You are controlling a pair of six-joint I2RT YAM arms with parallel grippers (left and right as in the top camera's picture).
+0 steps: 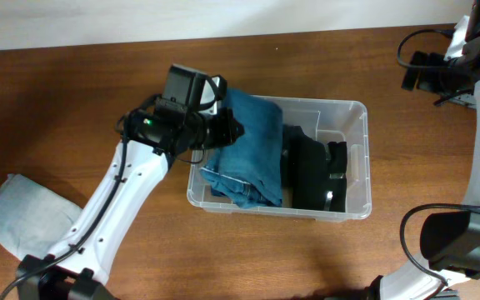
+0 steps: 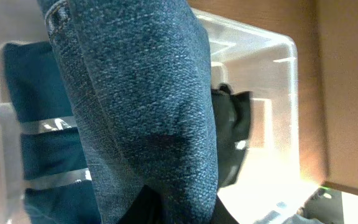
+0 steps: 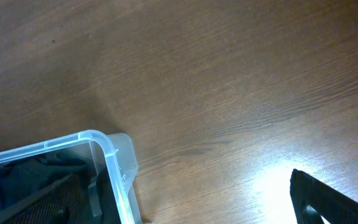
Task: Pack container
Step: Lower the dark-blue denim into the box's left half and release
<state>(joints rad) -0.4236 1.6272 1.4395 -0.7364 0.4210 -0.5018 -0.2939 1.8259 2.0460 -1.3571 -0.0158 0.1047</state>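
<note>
A black garment [image 1: 311, 171] sits in the container [image 1: 358, 158] mid-table, with jeans held above it by the left gripper and a pale folded cloth [image 1: 23, 217] outside, probably next. The left gripper [image 1: 227, 131] has denim between its jaws; the right gripper [image 1: 419, 73] is open.

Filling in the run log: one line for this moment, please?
left gripper: holding jeans | container: black garment right | right gripper: clear of container, open | grey cloth: on table

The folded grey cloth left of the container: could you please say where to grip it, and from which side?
Probably from above, pinching the left edge of the grey cloth: it lies flat on the table, and the left arm passes over its right end, leaving the left side free.
</note>
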